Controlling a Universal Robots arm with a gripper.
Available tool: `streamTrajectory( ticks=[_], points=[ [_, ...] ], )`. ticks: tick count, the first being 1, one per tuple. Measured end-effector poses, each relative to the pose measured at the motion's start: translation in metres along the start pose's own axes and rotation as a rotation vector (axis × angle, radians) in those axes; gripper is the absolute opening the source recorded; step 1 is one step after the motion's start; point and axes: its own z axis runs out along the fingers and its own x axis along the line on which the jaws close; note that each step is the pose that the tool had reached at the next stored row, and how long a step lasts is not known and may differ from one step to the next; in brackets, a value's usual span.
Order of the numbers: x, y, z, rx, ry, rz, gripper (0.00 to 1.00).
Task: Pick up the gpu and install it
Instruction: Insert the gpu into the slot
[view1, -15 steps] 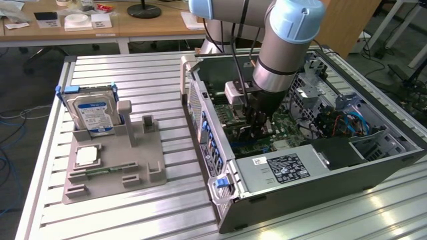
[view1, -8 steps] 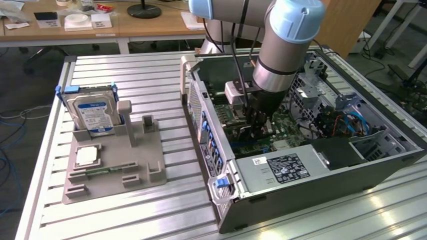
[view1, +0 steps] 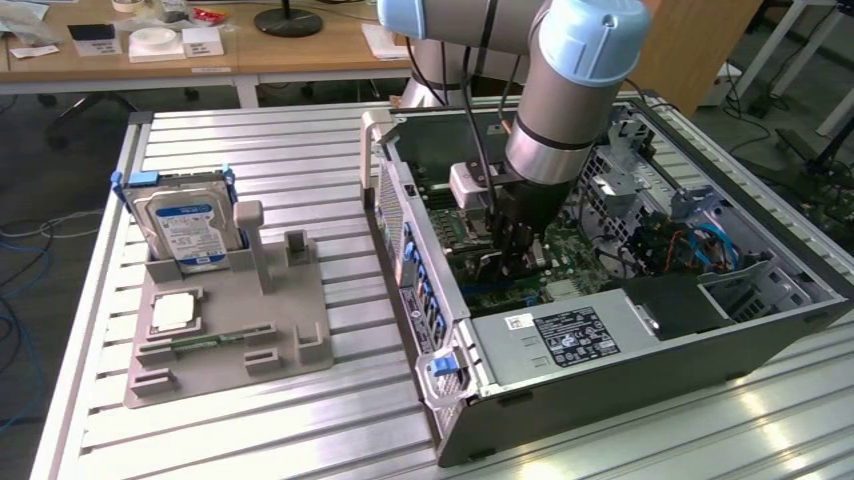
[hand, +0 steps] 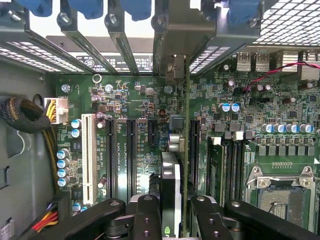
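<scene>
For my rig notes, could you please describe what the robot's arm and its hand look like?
The arm is a thick tube of brushed silver-grey metal with rounded pale-blue joint caps and black bands at the seams. Dark cables run down alongside it to a small light-grey box by the wrist. The hand is black, built from chunky linked fingers with round pivot pins at the joints.

You have the gpu (hand: 183, 150) edge-on between the gripper (hand: 176, 212) fingers (hand: 145, 215), standing over the motherboard (hand: 135, 100) inside the computer case (view1: 641, 340). Beyond the fingertips lie the expansion slots (hand: 121, 155), beside the card. The hard drive (view1: 184, 225) stands on the parts tray (view1: 227, 340), well apart from the fingers, outside the case.
</scene>
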Motion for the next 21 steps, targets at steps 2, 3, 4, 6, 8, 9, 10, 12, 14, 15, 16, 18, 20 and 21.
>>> streamTrajectory(
  ticks=[2, 3, 4, 6, 8, 9, 10, 12, 14, 15, 16, 18, 20, 21],
  points=[
    [0.0, 0.0, 0.0007, 0.0001, -0.0001, 0.0, 0.28],
    [0.0, 0.0, 0.0012, 0.0, -0.0001, 0.0, 0.28],
    [0.0001, 0.0, 0.0016, -0.0002, -0.0001, 0.0, 0.28],
    [0.0001, 0.0, 0.0025, -0.0005, -0.0001, 0.0, 0.28],
    [0.0001, 0.0, 0.003, -0.0009, 0.0, 0.0, 0.28],
    [0.0001, 0.0, 0.0034, -0.0009, -0.0002, 0.0, 0.28],
    [0.0002, 0.0, 0.0037, -0.0009, -0.0001, 0.0, 0.28],
    [0.0002, 0.0, 0.0038, -0.0011, 0.0, 0.0, 0.28],
    [0.0002, 0.0, 0.0039, -0.001, -0.0002, 0.0, 0.28],
    [0.0002, 0.0, 0.0039, -0.001, -0.0002, 0.0, 0.28],
    [0.0002, 0.0, 0.0039, -0.0009, -0.0001, 0.0, 0.28],
    [0.0002, 0.0, 0.0039, -0.001, -0.0002, 0.0, 0.28],
    [0.0001, 0.0002, 0.0039, -0.0007, -0.0002, 0.0, 0.28],
    [0.0001, 0.0003, 0.004, -0.0005, -0.0002, 0.0, 0.28]
  ],
)
